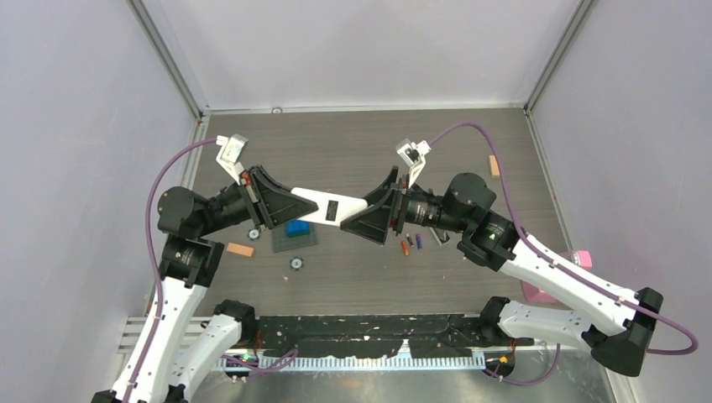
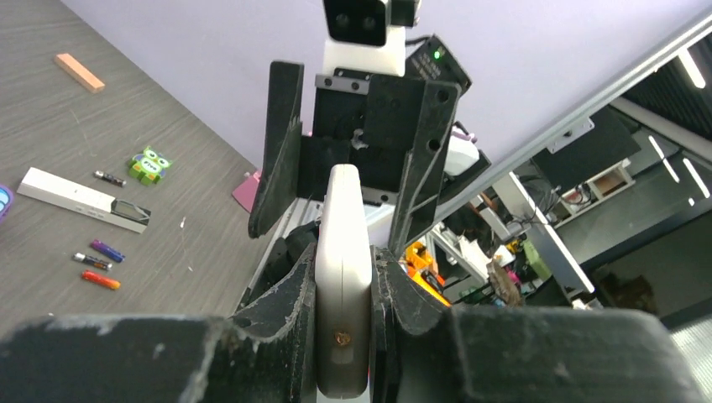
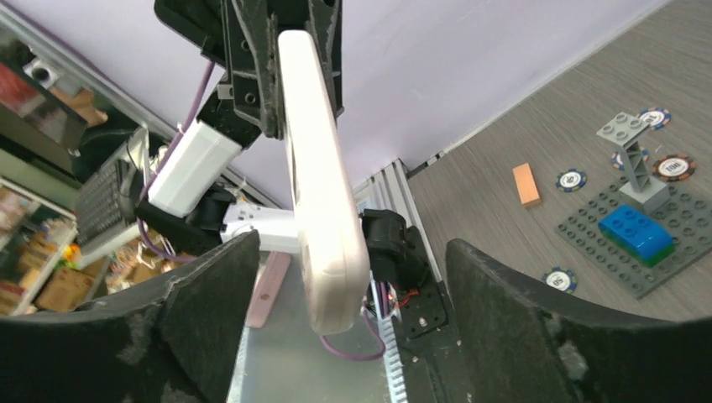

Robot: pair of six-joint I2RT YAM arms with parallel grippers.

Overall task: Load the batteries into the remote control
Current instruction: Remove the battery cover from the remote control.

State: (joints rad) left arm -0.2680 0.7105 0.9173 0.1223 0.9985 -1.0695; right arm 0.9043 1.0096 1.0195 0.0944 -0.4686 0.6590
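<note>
My left gripper (image 1: 291, 204) (image 2: 344, 262) is shut on one end of a wide white remote (image 1: 327, 206) (image 2: 342, 252) and holds it in the air between the arms. My right gripper (image 1: 369, 220) (image 3: 348, 252) is open, its jaws on either side of that remote's free end (image 3: 323, 210) without touching it. The long narrow white remote control with a black end (image 2: 80, 200) lies on the table. Beside it lie the batteries: reddish-orange (image 2: 101, 280) (image 1: 405, 247), blue-purple (image 2: 107, 250) (image 1: 418, 241) and dark (image 2: 92, 261). In the top view my right wrist mostly hides the narrow remote.
A grey studded baseplate (image 1: 306, 241) (image 3: 621, 260) carries a blue brick (image 1: 295, 227). Poker chips (image 1: 296, 263) and an orange block (image 1: 240, 250) lie near it. Another orange block (image 1: 494, 165), a green owl toy (image 2: 149, 165) and a pink object (image 1: 581, 259) lie to the right.
</note>
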